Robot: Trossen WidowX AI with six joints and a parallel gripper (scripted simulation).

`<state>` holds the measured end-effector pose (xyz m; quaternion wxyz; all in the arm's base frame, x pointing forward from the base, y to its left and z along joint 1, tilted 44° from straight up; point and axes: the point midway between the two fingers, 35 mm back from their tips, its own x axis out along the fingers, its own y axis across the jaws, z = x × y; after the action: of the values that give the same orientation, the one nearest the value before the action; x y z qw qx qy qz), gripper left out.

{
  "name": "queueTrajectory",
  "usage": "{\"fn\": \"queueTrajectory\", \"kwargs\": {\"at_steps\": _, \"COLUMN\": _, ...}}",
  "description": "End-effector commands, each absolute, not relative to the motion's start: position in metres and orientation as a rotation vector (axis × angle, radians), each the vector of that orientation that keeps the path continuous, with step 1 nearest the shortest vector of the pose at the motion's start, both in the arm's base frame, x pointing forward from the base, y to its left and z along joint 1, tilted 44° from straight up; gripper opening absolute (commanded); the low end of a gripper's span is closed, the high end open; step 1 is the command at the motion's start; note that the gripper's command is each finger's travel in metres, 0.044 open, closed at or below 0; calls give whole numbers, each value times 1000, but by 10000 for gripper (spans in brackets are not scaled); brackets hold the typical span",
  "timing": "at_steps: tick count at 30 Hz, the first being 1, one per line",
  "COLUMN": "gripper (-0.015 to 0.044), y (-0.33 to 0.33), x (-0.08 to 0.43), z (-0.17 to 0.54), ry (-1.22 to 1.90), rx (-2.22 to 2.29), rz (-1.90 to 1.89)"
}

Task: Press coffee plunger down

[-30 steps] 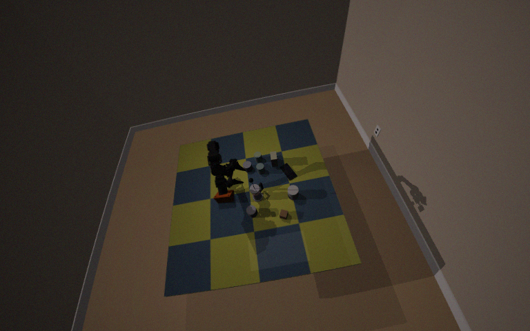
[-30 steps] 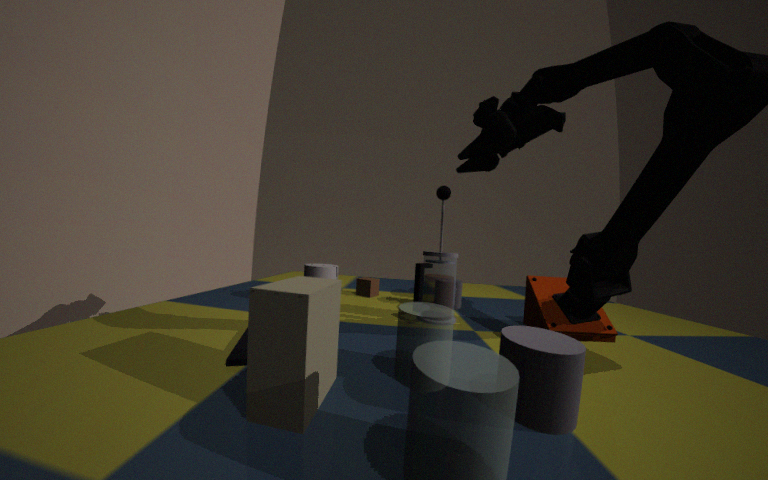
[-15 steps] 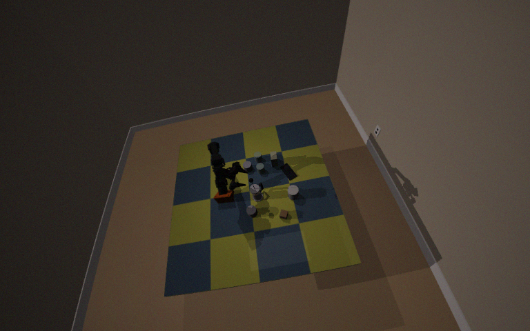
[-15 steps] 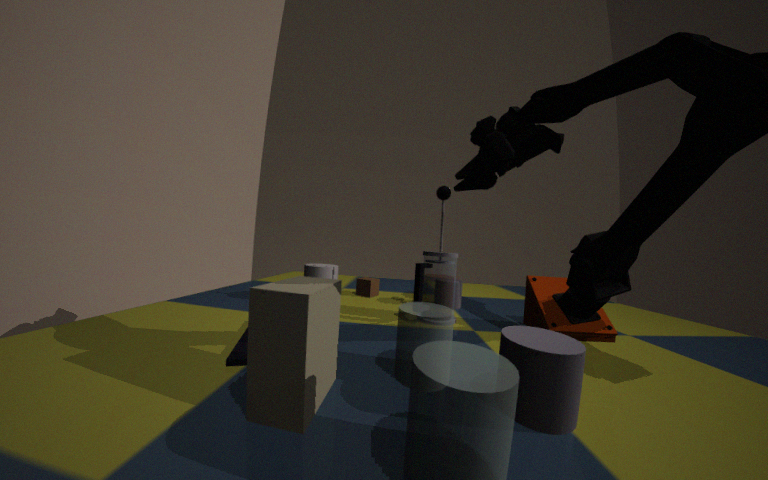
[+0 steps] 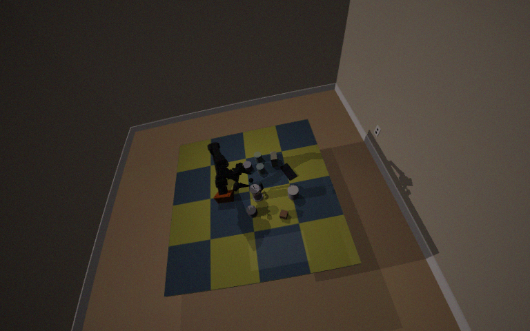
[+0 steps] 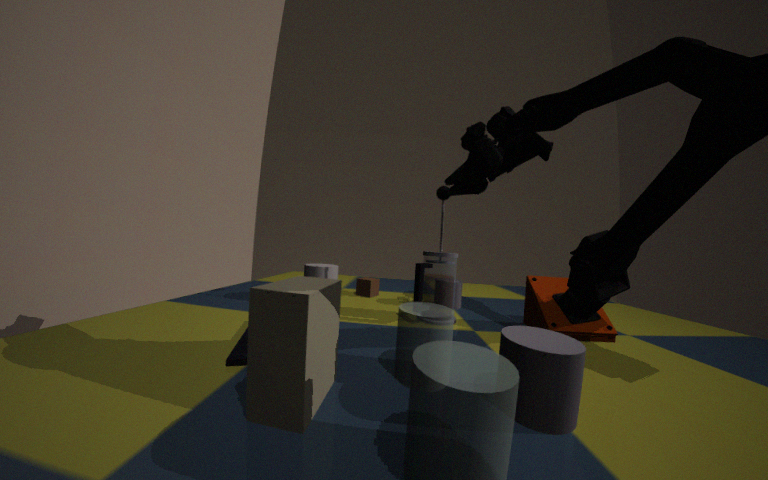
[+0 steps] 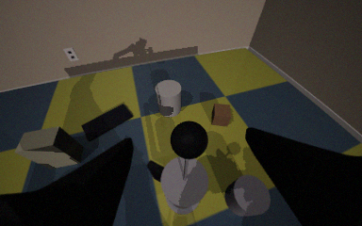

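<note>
The coffee press [image 5: 255,190] [image 6: 440,267] [image 7: 183,185] stands upright on the checkered mat, its black handle [image 6: 419,281] [image 7: 156,170] at its side. Its thin rod [image 6: 442,226] rises high above the lid and bears a black ball knob [image 5: 250,180] [image 6: 443,193] [image 7: 189,139]. My gripper [image 5: 248,178] [image 6: 448,187] [image 7: 190,137] is open and empty. Its fingertips are at about the knob's height in the exterior view, and the knob shows between the two fingers in the wrist view. Whether a finger touches the knob cannot be told.
A grey cylinder [image 5: 251,210] [image 7: 247,195] stands near the press. A white cylinder [image 5: 292,191] [image 7: 169,99] and brown block [image 5: 283,214] [image 6: 367,286] [image 7: 222,114] lie beyond. A beige box [image 6: 283,350], dark slab [image 5: 288,172] [image 7: 107,122], lilac cylinder [image 6: 543,384] and two glassy cylinders stand to another side.
</note>
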<state>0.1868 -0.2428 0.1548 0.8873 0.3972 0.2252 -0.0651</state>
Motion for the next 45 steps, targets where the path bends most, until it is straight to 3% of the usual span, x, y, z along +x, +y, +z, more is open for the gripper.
{"fn": "queueTrajectory", "kwargs": {"at_steps": 1, "gripper": 440, "y": -241, "x": 193, "z": 151, "ry": 470, "rx": 830, "rz": -138}}
{"fn": "queueTrajectory", "kwargs": {"at_steps": 6, "gripper": 440, "y": -241, "x": 198, "z": 149, "ry": 468, "rx": 831, "rz": -137}}
{"fn": "queueTrajectory", "kwargs": {"at_steps": 18, "gripper": 129, "y": -241, "x": 198, "z": 149, "ry": 468, "rx": 831, "rz": -137}}
{"fn": "queueTrajectory", "kwargs": {"at_steps": 45, "gripper": 129, "y": -227, "x": 204, "z": 130, "ry": 472, "rx": 830, "rz": -138}}
